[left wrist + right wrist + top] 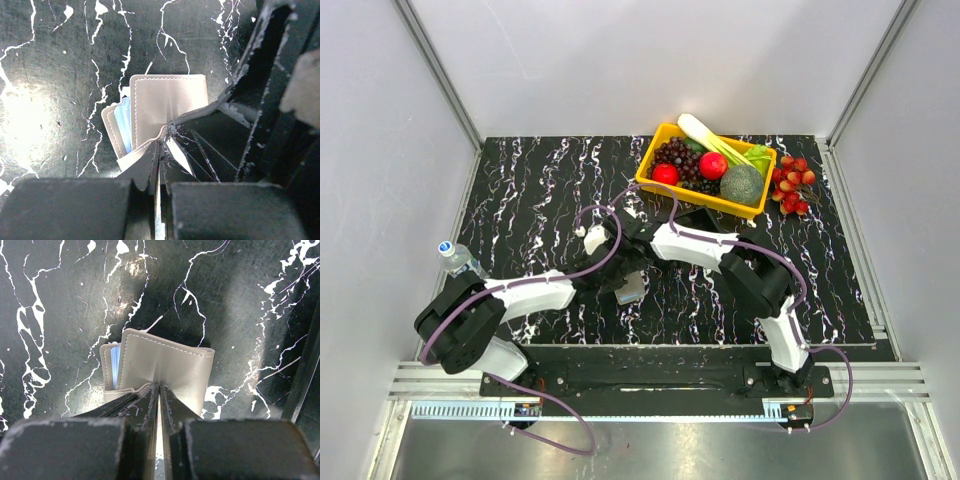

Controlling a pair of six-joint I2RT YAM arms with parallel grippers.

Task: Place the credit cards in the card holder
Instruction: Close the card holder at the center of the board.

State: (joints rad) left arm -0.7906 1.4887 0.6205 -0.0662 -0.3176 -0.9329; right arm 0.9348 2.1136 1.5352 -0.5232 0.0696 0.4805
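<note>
Grippers: left gripper (161,143) pinches card holder (167,100) (cards (124,121) peeking out) | right gripper (158,386) seemingly clamps it too

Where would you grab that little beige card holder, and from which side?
Probably the card holder's top flap, at the edge nearest the wrist cameras, coming in from that side. The flap curls up off the table there, leaving room for a finger beneath; elsewhere it lies flat. Skip the edge where blue cards poke out.
</note>
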